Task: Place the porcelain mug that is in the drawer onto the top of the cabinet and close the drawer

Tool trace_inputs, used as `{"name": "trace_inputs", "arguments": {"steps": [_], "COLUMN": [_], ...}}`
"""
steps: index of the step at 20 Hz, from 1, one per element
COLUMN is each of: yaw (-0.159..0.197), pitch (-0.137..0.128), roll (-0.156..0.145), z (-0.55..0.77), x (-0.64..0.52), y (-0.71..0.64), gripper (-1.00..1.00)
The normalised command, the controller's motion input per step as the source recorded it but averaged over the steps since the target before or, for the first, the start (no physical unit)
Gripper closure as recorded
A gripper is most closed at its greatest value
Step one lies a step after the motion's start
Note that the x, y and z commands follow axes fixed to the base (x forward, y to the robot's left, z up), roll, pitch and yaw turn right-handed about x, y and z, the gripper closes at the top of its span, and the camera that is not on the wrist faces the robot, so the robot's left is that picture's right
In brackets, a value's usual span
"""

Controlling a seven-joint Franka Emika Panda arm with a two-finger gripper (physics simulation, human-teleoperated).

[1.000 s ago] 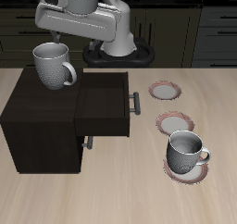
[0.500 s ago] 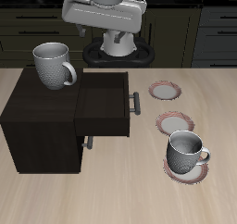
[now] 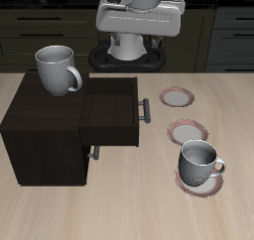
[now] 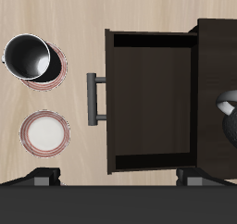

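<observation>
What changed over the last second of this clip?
The arm carried the gripper away from above the porcelain mug, sideways across the back of the table. The mug stayed on the cabinet, the drawer stayed open, and the other mug didn't move.

Your porcelain mug [image 3: 57, 68] stands upright on the cabinet [image 3: 40, 125], pale, speckled, dark inside, near the flat top's back edge, handle toward the drawer [image 3: 111, 112], which you see pulled open, empty, bar handle outward
</observation>
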Motion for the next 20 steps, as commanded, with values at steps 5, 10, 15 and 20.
{"name": "trace_inputs", "arguments": {"steps": [5,10,15,20], "yaw": [0.003,-0.001,0.031,0.012], "pitch": [0.009,0.013,0.019,0.019], "roll": [0.045,0.062,0.062,0.047], "z": [-0.09,-0.14,-0.25,-0.30], "x": [0.07,0.01,0.04,0.10], "y": [0.43,0.53,0.48,0.46], "gripper": [-1.00,-1.00,-1.00,-1.00]}}
